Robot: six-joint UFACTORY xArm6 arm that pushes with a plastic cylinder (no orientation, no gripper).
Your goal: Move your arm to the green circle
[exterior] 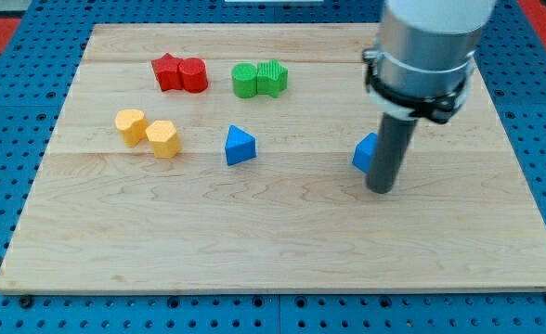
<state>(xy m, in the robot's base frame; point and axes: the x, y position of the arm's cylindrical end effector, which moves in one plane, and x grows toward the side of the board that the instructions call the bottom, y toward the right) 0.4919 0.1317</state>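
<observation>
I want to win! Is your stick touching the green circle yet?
Not yet. My tip rests beside a blue block at the view's right; the green circle sits apart, toward the top.

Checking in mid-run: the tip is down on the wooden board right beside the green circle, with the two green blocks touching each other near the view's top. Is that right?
Not quite. In the camera view, my tip is beside the partly hidden blue block on the wooden board, well to the view's right of the green circle. The green circle and the other green block do touch near the view's top.
</observation>
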